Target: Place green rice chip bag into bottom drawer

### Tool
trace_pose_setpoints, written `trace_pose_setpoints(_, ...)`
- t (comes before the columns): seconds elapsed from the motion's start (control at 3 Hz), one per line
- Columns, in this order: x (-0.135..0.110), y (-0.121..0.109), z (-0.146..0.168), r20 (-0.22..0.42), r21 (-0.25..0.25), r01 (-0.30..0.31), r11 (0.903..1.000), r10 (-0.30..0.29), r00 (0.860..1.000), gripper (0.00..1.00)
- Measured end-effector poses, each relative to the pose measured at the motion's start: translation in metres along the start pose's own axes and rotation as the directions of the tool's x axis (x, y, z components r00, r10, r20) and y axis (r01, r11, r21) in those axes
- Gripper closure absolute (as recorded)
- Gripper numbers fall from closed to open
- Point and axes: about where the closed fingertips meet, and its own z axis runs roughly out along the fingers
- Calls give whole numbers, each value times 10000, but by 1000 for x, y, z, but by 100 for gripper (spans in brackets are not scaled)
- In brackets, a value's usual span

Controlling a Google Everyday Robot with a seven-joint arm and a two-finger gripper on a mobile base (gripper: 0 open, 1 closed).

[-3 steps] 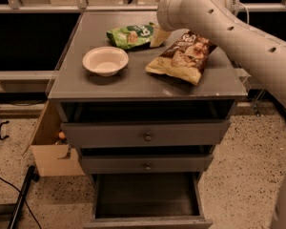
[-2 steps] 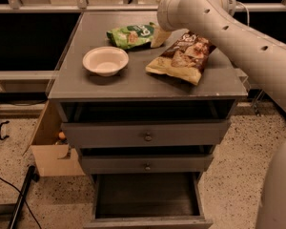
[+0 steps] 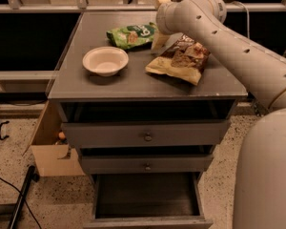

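Note:
The green rice chip bag [image 3: 132, 35] lies at the back of the grey cabinet top [image 3: 133, 82], left of centre. My gripper [image 3: 158, 41] hangs from the pale arm [image 3: 219, 37] and sits right at the bag's right edge, low over the top. I cannot tell whether it touches the bag. The bottom drawer [image 3: 148, 194] is pulled out at the foot of the cabinet, its dark floor bare.
A white bowl [image 3: 105, 61] stands front left of the green bag. A larger brown-and-yellow chip bag [image 3: 181, 58] lies right of the gripper. Two shut drawer fronts with knobs [image 3: 145, 137] are above the open drawer. A cardboard box [image 3: 47, 149] stands on the floor at left.
The near part of my arm has swung further into the right side of the view. The gripper stays beside the green bag, which has not moved.

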Motion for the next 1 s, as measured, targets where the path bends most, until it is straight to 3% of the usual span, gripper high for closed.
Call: trace_pose_setpoints(1.0, 4, 3, 0, -189, 296, 488, 9984, -483, 9987, 0)
